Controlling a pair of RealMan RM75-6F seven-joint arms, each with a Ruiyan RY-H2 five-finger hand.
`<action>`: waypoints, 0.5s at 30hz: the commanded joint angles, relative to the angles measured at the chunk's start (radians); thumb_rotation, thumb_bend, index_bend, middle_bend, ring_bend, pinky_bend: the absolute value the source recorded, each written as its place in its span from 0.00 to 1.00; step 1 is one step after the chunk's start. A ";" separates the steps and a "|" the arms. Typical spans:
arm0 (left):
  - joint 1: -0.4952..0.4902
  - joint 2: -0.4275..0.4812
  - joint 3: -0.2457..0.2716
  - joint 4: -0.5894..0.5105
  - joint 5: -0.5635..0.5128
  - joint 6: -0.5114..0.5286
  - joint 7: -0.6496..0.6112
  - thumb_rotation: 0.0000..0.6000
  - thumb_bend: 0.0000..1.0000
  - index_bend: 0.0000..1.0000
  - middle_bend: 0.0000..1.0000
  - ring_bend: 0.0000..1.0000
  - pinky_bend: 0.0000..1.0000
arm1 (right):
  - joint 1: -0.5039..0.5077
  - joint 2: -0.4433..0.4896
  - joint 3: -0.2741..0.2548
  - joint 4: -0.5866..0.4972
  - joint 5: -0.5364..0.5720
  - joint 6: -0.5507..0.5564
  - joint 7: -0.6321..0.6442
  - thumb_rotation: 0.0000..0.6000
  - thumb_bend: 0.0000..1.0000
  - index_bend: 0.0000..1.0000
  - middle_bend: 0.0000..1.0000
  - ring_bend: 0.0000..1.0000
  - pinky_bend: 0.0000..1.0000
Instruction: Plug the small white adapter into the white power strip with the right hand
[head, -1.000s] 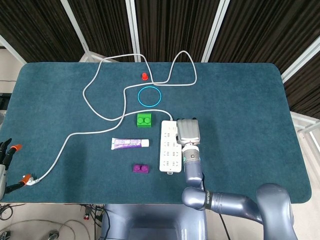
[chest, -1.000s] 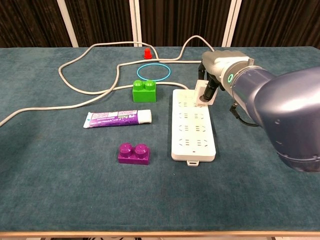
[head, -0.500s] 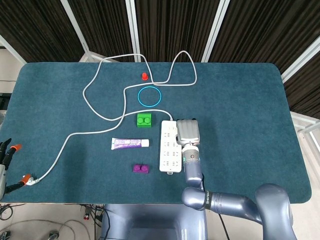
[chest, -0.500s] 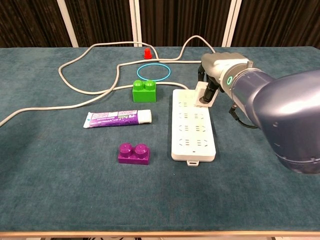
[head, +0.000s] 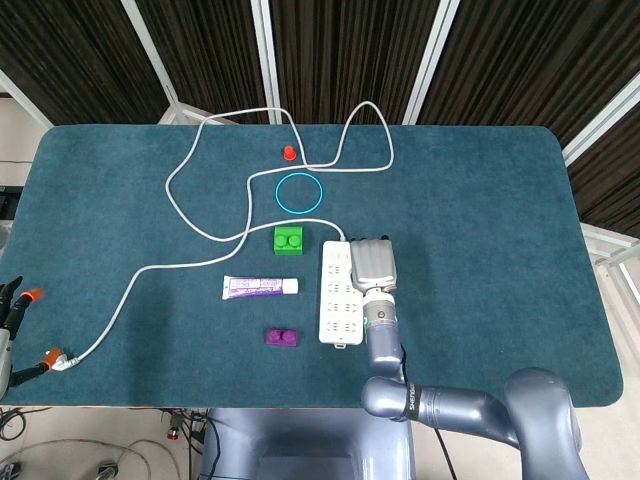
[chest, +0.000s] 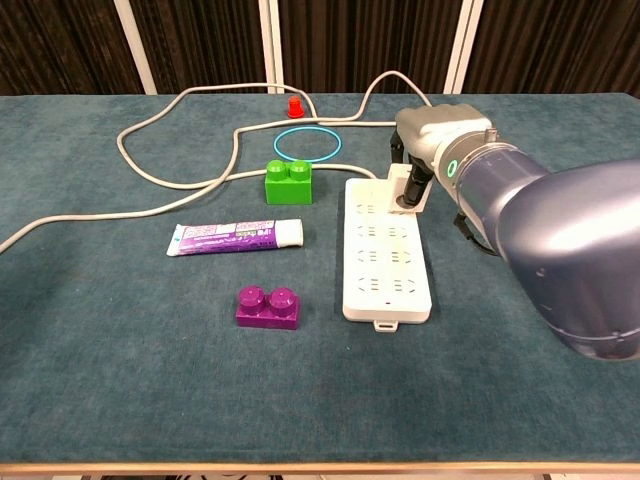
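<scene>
Right hand (chest: 425, 165) w/ adapter (chest: 400, 190) pinched in fingers, over power strip's (chest: 387, 262) top-right sockets.

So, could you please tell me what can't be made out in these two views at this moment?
- Whether the adapter prongs are seated in the power strip: the right hand covers them in chest view, and its back hides the adapter in head view.
- Left hand: cut off by head view's left edge.
- Toothpaste tube print: too small.
</scene>
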 joint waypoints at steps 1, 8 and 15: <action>0.000 0.000 0.000 0.000 0.001 0.000 -0.001 1.00 0.17 0.19 0.00 0.00 0.11 | 0.003 -0.006 -0.003 0.007 -0.005 0.001 -0.007 1.00 0.47 0.97 0.75 0.71 0.35; -0.001 0.001 -0.001 0.002 -0.002 -0.003 -0.002 1.00 0.17 0.19 0.00 0.00 0.11 | 0.004 -0.015 0.000 0.018 -0.008 -0.002 -0.020 1.00 0.47 0.98 0.76 0.72 0.36; -0.002 0.001 0.000 0.002 -0.003 -0.004 -0.002 1.00 0.17 0.19 0.00 0.00 0.11 | 0.001 -0.022 -0.001 0.022 -0.007 -0.008 -0.026 1.00 0.47 1.00 0.77 0.73 0.37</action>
